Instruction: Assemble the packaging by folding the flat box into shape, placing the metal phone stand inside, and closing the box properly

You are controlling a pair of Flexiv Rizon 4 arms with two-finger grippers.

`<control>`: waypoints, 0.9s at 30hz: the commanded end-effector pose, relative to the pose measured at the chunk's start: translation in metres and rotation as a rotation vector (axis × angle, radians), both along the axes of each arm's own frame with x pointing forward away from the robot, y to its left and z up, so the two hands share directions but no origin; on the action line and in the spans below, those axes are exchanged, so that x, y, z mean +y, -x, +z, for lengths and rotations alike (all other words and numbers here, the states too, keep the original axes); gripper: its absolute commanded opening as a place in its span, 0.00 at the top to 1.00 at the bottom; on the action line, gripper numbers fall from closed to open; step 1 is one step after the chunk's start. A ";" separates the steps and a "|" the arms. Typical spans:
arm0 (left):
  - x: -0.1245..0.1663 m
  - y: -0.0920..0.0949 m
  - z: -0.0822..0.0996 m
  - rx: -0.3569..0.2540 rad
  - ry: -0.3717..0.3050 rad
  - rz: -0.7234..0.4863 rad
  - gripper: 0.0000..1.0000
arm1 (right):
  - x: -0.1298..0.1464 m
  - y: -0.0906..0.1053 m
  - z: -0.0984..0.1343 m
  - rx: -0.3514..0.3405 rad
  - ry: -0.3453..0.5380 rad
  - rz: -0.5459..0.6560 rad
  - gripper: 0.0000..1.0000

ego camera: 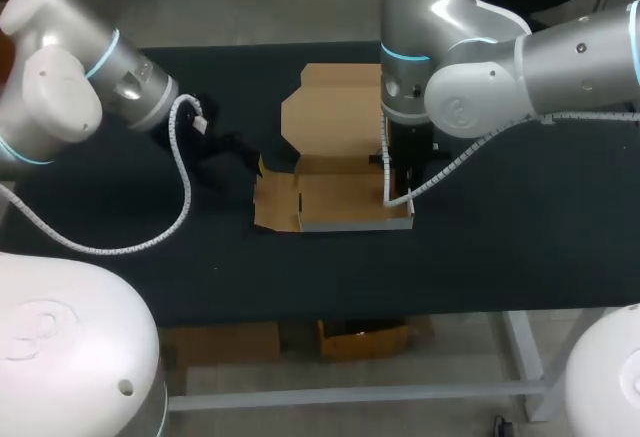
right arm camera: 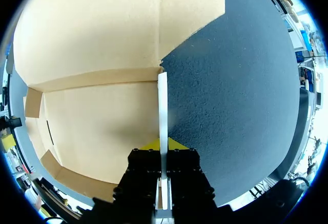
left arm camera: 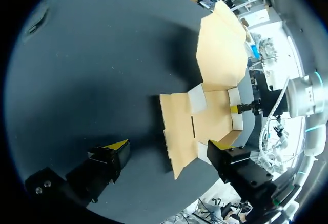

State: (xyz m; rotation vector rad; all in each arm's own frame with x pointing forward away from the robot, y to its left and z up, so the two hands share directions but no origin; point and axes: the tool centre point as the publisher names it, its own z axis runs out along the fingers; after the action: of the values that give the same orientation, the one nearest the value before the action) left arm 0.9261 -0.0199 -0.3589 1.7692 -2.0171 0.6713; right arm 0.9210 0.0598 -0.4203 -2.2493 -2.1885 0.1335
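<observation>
My right claw (right arm camera: pixel 163 145) is clamped on the upright right side wall (right arm camera: pixel 162 96) of the box (ego camera: pixel 345 197), mid-worktop (ego camera: pixel 500 247), wall running near-to-far. My left claw (left arm camera: pixel 168 147), fingers apart, is nearer the flat left flap (ego camera: pixel 272 202), which lies ahead of them.

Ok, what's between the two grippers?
The box: the left gripper sits open at its left flap, and the right gripper grips its right wall. Head view shows this.

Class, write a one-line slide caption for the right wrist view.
Right gripper pinches the upright side wall of the half-folded cardboard box on the black table.
</observation>
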 end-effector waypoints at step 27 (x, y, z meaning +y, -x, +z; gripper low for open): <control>-0.014 0.005 -0.026 0.012 0.171 0.054 0.52 | 0.000 -0.001 -0.001 0.004 0.001 0.000 1.00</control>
State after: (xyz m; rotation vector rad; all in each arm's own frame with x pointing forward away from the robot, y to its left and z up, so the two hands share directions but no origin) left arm 0.9208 -0.0314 -0.3855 1.7258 -1.8485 0.8277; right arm 0.9210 0.0598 -0.4203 -2.2492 -2.1886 0.1335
